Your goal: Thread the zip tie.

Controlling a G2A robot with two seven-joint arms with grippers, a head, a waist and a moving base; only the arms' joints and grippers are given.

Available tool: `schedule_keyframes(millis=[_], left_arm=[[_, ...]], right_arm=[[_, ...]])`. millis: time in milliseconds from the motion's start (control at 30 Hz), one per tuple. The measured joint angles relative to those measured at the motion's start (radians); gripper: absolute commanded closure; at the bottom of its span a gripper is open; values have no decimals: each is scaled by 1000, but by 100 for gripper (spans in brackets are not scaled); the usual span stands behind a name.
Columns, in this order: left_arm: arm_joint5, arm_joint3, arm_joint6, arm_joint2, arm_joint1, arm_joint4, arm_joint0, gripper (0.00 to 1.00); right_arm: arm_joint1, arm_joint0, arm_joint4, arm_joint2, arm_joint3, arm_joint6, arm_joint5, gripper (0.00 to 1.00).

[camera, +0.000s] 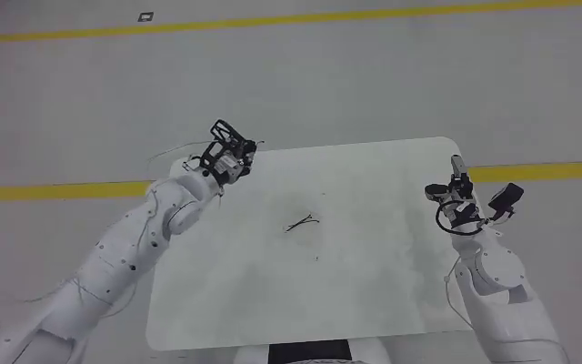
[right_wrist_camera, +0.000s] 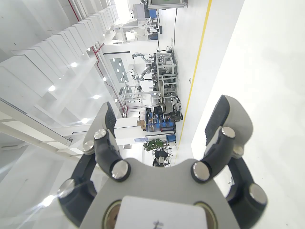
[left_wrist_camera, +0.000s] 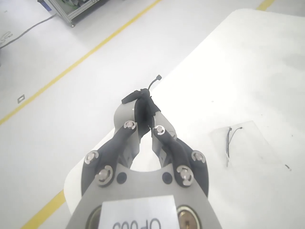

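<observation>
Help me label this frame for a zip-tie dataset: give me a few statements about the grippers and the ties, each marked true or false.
1. The left gripper is shut on a zip tie, whose head sticks out past the fingertips. True.
2. The right gripper holds a second tie. False: it is open and has nothing between its fingers.
3. The loose zip ties lie near the middle of the table. True.
4. The right gripper hangs directly above the loose zip ties. False: it is at the table's edge, well apart from them.
</observation>
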Motion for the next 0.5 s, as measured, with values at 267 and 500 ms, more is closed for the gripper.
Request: schedule_keyframes(millis=[267, 500], left_arm=[[-115, 14, 103, -92, 28, 15, 73, 100], [-138, 10, 102, -101, 31, 24, 73, 100]], right_arm=[[0, 0, 0, 0, 0, 0, 0, 0], [0, 0, 0, 0, 0, 0, 0, 0]])
